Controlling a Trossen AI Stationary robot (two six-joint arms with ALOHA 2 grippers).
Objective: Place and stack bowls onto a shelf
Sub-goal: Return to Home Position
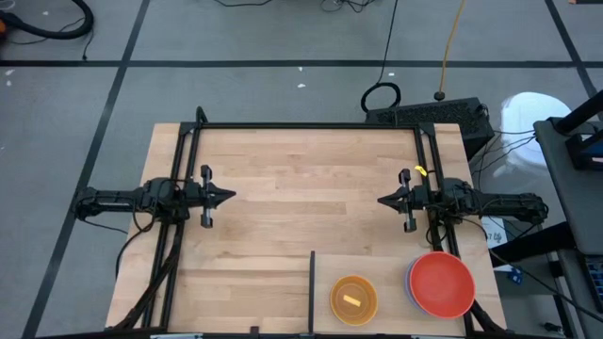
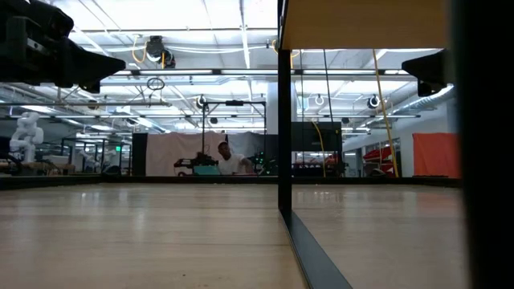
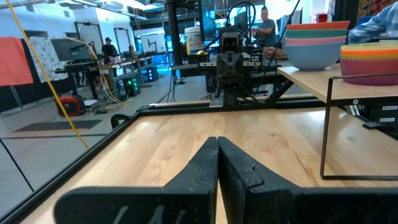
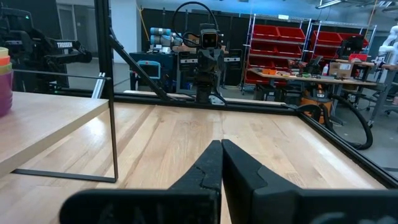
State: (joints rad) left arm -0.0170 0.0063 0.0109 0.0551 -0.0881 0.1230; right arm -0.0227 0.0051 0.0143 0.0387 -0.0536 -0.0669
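Note:
Two stacks of bowls stand on the raised pale wood shelf [image 1: 396, 268] at the table's near edge, right of its dark divider [image 1: 312, 292]. The larger stack [image 1: 440, 284] has red on top and blue at the bottom [image 3: 314, 57]. The smaller stack [image 1: 353, 299] runs from yellow and orange down to purple [image 3: 372, 62]. My left gripper [image 1: 231, 196] [image 3: 217, 149] hovers shut over the table's left side, well away from the shelf. My right gripper [image 1: 382, 201] [image 4: 221, 152] hovers shut over the right side, just beyond the shelf's far edge. Neither holds anything.
A black frame [image 1: 311, 125] runs along the table's far and side edges. The shelf stands on thin black wire legs [image 3: 323, 127] with open space beneath it [image 2: 377, 209]. Bare tabletop [image 1: 306, 198] lies between the two grippers. People are in the room beyond the table.

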